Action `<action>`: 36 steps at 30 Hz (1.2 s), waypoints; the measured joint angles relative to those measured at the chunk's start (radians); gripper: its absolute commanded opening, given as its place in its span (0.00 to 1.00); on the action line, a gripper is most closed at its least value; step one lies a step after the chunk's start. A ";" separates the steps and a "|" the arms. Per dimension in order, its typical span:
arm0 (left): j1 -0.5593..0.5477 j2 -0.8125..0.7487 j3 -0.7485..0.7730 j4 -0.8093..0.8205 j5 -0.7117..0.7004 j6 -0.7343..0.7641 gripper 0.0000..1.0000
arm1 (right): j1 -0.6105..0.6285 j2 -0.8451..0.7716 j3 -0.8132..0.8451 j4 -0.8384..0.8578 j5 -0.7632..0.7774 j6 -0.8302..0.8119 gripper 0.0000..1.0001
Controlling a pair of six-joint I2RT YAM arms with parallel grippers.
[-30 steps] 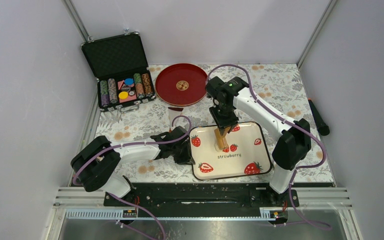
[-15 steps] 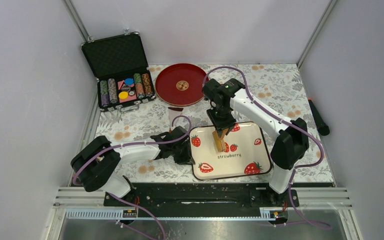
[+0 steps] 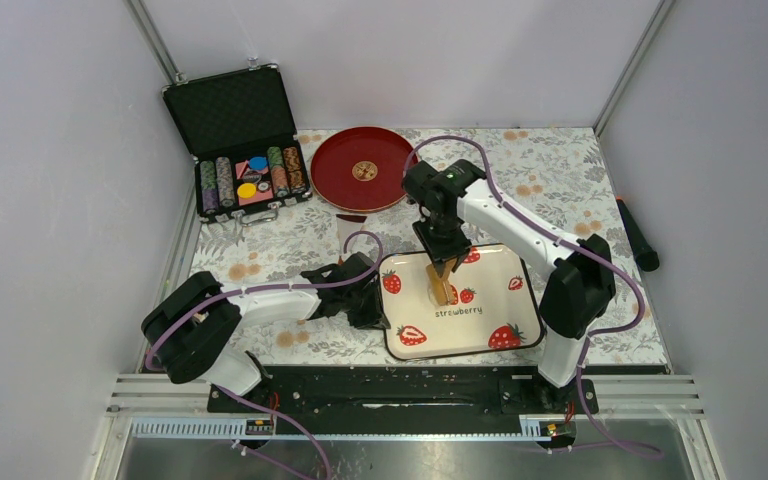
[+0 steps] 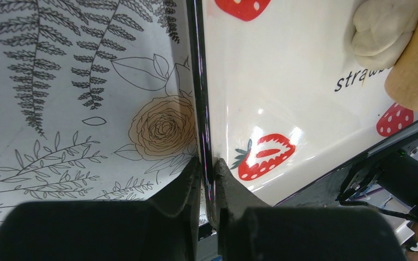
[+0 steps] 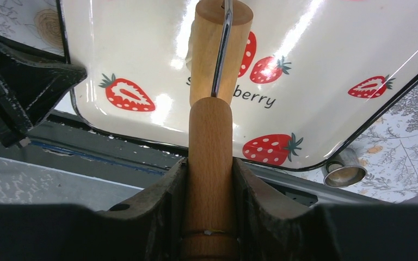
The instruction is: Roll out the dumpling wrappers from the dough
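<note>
The strawberry tray [image 3: 505,300] lies on the floral cloth in front of the arms. My right gripper [image 3: 444,258] is shut on the handle of the tan wooden roller [image 3: 442,282], whose barrel rests on the tray's middle. In the right wrist view my fingers [image 5: 166,190] clamp the handle [image 5: 211,136] above the tray [image 5: 315,60]. The dough [image 4: 378,30], a pale-cream lump, lies against the roller [image 4: 413,65]. My left gripper [image 3: 373,305] is shut on the tray's black left rim [image 4: 200,98]. No dumpling wrappers show.
A red plate [image 3: 363,168] with a gold emblem and an open black case of poker chips [image 3: 245,175] stand at the back left. A small metal ring cutter [image 5: 344,170] lies beside the tray's corner. A black stick [image 3: 637,235] lies at the right edge.
My right arm has barely moved, and the roller sits about where it was on the tray. The left gripper has kept its hold on the rim.
</note>
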 measured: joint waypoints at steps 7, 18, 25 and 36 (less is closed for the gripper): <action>0.000 0.000 0.000 0.000 -0.001 0.000 0.00 | 0.002 0.000 -0.039 0.010 0.051 -0.001 0.00; 0.000 0.000 0.000 0.000 -0.002 0.000 0.00 | 0.002 0.000 -0.069 0.033 0.058 0.000 0.00; 0.000 0.000 0.000 0.000 -0.002 0.000 0.00 | 0.003 0.000 -0.032 0.017 0.032 0.000 0.00; 0.000 0.000 0.000 0.000 -0.002 0.000 0.00 | 0.032 0.004 0.010 0.010 -0.013 0.003 0.00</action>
